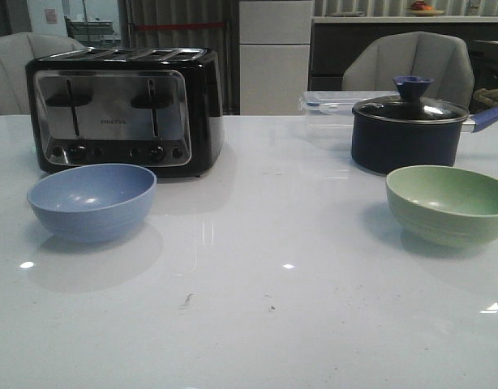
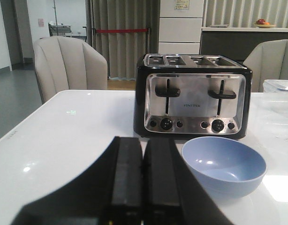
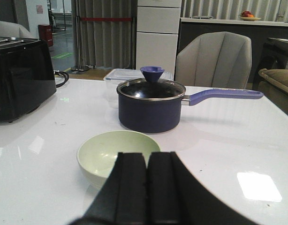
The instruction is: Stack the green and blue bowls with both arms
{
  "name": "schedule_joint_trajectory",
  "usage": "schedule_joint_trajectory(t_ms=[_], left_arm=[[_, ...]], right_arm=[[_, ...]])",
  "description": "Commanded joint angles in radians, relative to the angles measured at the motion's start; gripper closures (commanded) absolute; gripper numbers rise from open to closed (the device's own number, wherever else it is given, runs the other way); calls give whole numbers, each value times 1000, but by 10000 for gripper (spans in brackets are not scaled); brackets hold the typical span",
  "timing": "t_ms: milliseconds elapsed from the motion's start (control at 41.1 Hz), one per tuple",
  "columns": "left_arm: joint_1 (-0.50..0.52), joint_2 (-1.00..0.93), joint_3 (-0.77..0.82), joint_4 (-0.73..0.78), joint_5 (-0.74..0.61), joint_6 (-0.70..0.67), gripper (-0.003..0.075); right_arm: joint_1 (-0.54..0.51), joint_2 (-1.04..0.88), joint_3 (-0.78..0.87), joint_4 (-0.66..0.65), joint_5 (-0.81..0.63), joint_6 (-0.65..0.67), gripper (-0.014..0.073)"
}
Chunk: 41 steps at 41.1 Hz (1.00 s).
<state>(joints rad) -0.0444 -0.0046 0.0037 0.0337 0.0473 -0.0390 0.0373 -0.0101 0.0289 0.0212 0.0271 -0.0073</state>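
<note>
Two bowls, unstacked, upright

Blue bowl sits just in front of the toaster; green bowl lies well apart, far to the toaster's right.

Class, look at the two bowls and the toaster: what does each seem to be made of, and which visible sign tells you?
Blue bowl and green bowl: probably matte plastic, with dull, soft highlights and faint ribs outside. Toaster: glossy black casing, likely plastic, around a brushed-metal-looking front panel that reflects light.
</note>
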Motion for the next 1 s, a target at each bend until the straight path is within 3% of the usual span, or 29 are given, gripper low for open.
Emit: schedule_joint_trajectory(t_ms=[0, 705, 827, 972], left_arm=[[2, -19, 4, -1, -90, -2, 627], [2, -19, 2, -1, -118, 0, 627], [-2, -19, -45, -1, -180, 0, 627], [-2, -10, -179, 1, -126, 0, 627]], right_arm=[[0, -19, -4, -4, -93, -1, 537], [0, -19, -8, -4, -147, -1, 537], [0, -19, -78, -4, -131, -1, 537], [0, -5, -223, -4, -45, -1, 537]])
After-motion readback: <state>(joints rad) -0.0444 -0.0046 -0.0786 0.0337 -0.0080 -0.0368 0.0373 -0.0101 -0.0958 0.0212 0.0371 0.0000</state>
